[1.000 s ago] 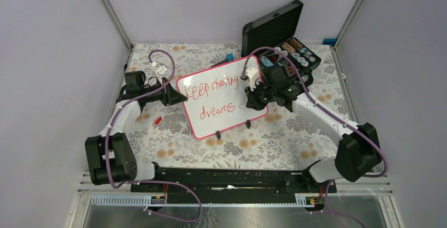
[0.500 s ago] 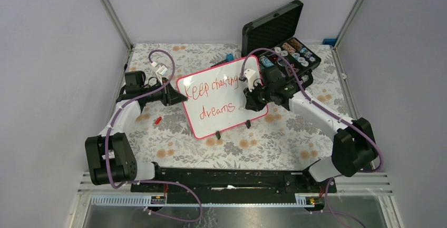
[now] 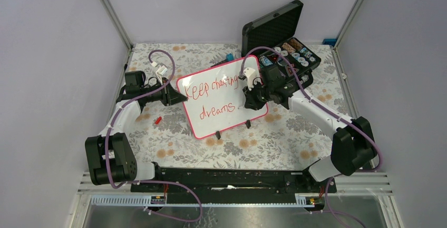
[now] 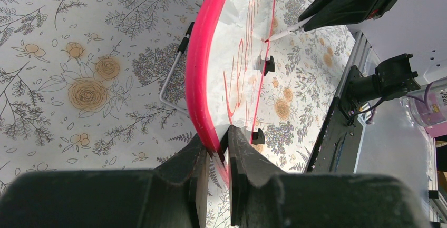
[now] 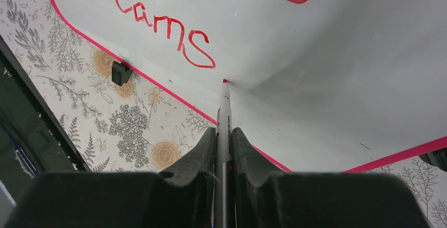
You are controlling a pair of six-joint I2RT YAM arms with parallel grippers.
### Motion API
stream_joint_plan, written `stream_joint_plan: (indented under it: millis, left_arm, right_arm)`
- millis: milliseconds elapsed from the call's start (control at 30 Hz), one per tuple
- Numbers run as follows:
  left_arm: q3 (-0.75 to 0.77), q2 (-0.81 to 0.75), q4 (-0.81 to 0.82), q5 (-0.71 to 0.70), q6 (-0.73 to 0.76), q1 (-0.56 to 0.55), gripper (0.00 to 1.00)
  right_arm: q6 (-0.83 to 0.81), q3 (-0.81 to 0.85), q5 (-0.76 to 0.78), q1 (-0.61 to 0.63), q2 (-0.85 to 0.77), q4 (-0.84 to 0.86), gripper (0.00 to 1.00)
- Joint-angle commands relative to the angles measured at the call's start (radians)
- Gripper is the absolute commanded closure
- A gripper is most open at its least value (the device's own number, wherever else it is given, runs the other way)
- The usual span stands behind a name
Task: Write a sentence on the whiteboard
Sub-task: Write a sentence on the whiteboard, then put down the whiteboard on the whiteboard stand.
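From the top external camera, the whiteboard [image 3: 224, 101] stands tilted in the middle of the frame on a floral-patterned worktop [image 3: 263, 141], propped on two small black feet [image 3: 217, 135]. The sentence [image 3: 213, 99] runs across it in red in two lines, "Keep chasing" above "dreams". The left fingers [image 3: 175, 96] meet the board's left edge. The right fingers [image 3: 249, 101] hang over its right part, beside the word "dreams". A small red piece [image 3: 157, 119] lies on the worktop at lower left of the board. Pale lilac walls [image 3: 52, 54] and metal posts [image 3: 110, 12] close the space. At upper right an open black case [image 3: 274, 25] holds rows of small round items [image 3: 295, 53], too small to identify.

In the left wrist view, the two fingers are pressed together on the board's red-pink frame [image 4: 197, 80] at bottom centre, pinching it. A bent wire stand [image 4: 169, 83] shows behind the board. At upper right a marker [image 5: 224, 128] tip touches the white face.

In the right wrist view, the fingers are closed tight on that marker at bottom centre. Its red tip rests on the board just right of the final "s" of "dreams".
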Motion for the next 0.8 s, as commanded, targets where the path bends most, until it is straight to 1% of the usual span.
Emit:
stream_joint_plan:
  millis: [0, 267, 333, 367, 433, 533, 667, 767]
  left_arm:
    - [0.022, -0.015, 0.017, -0.028, 0.068, -0.019, 1.00]
    - [0.023, -0.014, 0.018, -0.029, 0.067, -0.019, 1.00]
    - [0.030, -0.013, 0.000, -0.031, 0.085, -0.020, 0.97]
    - [0.039, -0.011, -0.022, -0.035, 0.099, -0.019, 0.93]
    - [0.059, -0.010, -0.059, -0.041, 0.123, -0.020, 0.80]
    - [0.078, -0.021, -0.099, -0.044, 0.138, -0.017, 0.65]
    - [0.128, -0.046, -0.178, -0.026, 0.180, 0.014, 0.52]
    - [0.177, -0.065, -0.270, 0.005, 0.227, 0.081, 0.41]
  right_arm:
    - [0.007, 0.060, 0.009, -0.004, 0.004, 0.030, 1.00]
    - [-0.005, 0.058, -0.017, -0.003, -0.013, 0.010, 1.00]
    - [-0.012, 0.054, -0.036, -0.004, -0.022, -0.001, 1.00]
    - [-0.014, 0.054, -0.047, -0.004, -0.029, -0.009, 1.00]
    - [-0.021, 0.056, -0.064, -0.003, -0.041, -0.028, 1.00]
    - [-0.034, 0.049, -0.077, -0.003, -0.068, -0.056, 1.00]
    - [-0.045, 0.026, -0.109, -0.003, -0.095, -0.100, 1.00]
    - [-0.049, -0.003, -0.126, -0.003, -0.120, -0.110, 1.00]
